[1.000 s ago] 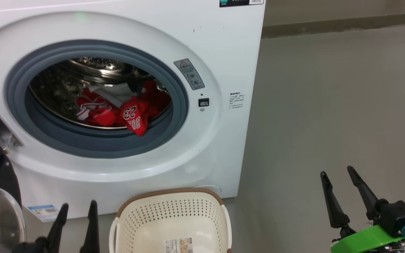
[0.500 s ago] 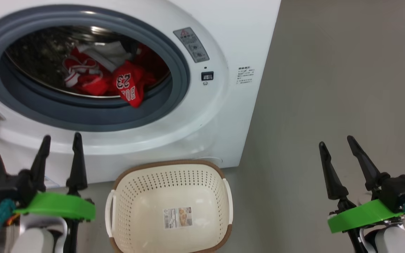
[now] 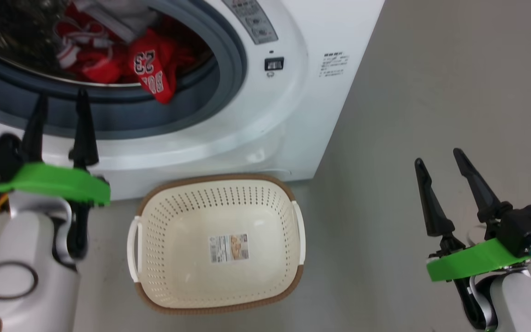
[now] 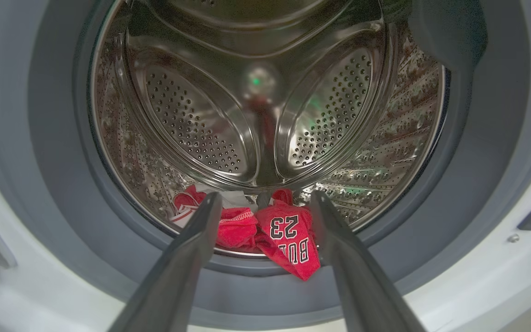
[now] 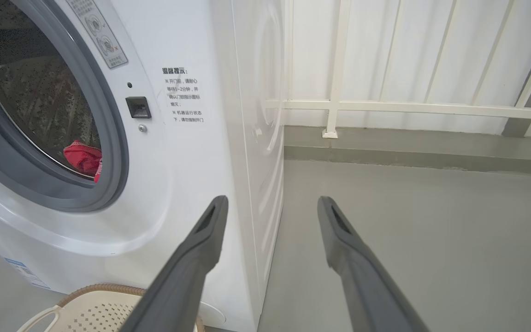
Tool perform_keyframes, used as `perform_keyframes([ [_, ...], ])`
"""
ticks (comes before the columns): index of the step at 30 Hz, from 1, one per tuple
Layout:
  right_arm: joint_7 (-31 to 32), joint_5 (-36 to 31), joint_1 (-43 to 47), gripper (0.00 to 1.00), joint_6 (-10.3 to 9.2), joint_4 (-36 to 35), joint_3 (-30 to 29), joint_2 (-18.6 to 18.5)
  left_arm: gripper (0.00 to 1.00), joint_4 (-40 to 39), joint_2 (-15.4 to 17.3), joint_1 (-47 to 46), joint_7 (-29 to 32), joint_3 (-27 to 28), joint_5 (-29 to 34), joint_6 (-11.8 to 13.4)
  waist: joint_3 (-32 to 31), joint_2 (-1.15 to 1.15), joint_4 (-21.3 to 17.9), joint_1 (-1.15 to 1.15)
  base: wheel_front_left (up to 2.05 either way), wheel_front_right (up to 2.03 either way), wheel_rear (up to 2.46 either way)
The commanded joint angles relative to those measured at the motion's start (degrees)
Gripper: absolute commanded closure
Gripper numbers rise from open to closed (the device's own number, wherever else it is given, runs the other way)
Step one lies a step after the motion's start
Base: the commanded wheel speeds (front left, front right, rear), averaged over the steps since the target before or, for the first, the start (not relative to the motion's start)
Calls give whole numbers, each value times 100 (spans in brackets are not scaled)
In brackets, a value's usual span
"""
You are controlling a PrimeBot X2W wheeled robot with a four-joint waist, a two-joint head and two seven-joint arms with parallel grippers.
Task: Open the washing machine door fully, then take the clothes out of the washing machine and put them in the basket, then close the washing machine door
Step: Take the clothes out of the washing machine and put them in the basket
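Observation:
The white washing machine (image 3: 293,92) stands with its opening uncovered; the washing machine door is out of view. Red clothes (image 3: 150,69) lie at the front of the steel drum (image 4: 201,120), and the one printed 23 (image 4: 288,235) hangs over the grey gasket. My left gripper (image 3: 60,99) is open just in front of the gasket's lower edge, fingers pointing into the drum. In the left wrist view the left gripper (image 4: 265,196) frames the clothes without touching them. The cream basket (image 3: 155,230) sits on the floor below the opening, with just a paper label on its bottom. My right gripper (image 3: 437,159) hangs open over the floor to the right.
Grey floor (image 3: 431,69) stretches to the right of the machine. In the right wrist view the right gripper (image 5: 272,200) points past the machine's corner (image 5: 247,184) toward a white railing (image 5: 334,106) along the far wall. A latch socket (image 3: 274,63) sits right of the opening.
The head camera has tilted down, so the whole picture has shifted. My left gripper has moved forward to the drum opening. The right gripper has moved a short way.

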Motion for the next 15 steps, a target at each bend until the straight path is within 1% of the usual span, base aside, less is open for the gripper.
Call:
perform_keyframes([
  [1,-37,-50,-149,0,37,-165,124,-87,0,53,214,-327,-75,157,7,-54,311,0,-45,0,0,0,0],
  [2,-37,-50,-149,0,37,-165,124,-87,0,53,214,-327,-75,157,7,-54,311,0,-45,0,0,0,0],
  [5,-37,-61,-226,0,37,-183,135,-109,0,408,223,-737,-101,128,29,-113,491,0,-71,0,0,0,0],
  [12,-37,-104,-351,0,37,-228,208,-190,0,1289,243,-1699,-136,276,-140,-194,863,0,-116,0,0,0,0],
  [15,-37,-103,-403,0,37,-250,201,-204,0,1638,239,-2058,-145,233,-116,-235,992,0,-129,0,0,0,0],
])
